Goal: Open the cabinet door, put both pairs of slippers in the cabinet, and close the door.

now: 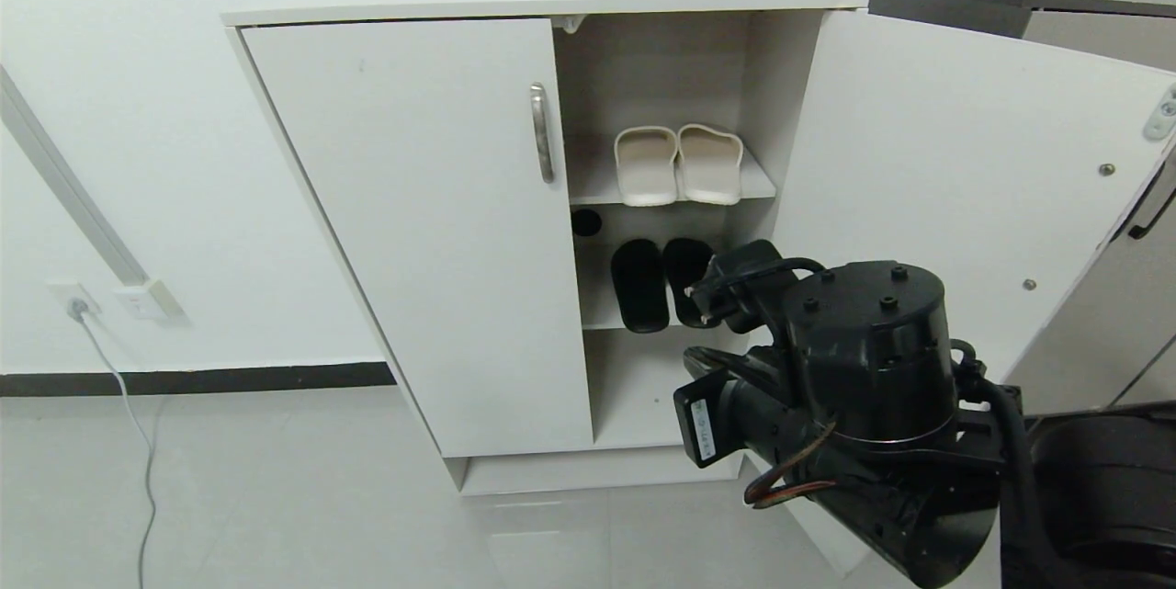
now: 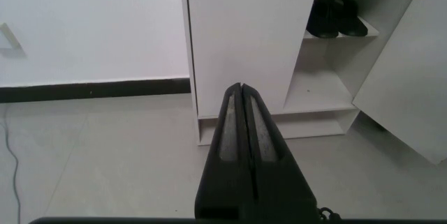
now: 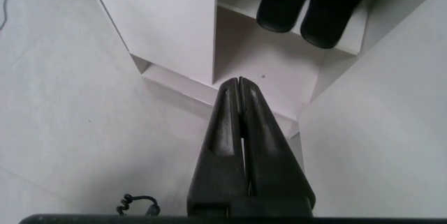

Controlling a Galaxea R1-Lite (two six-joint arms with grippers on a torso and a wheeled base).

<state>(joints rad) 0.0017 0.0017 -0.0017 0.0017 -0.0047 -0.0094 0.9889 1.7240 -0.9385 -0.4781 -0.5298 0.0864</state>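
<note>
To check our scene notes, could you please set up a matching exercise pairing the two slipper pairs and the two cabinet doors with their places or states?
Things:
1. white slippers
2. black slippers
3. left door
4. right door

Places or states:
A. swung open
B. on the upper shelf
C. closed
D. on the middle shelf

Pairs: 1-B, 2-D, 3-C, 4-A

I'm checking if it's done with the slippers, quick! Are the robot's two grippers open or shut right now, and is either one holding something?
Left gripper: shut, holding nothing.
Right gripper: shut, holding nothing.
</note>
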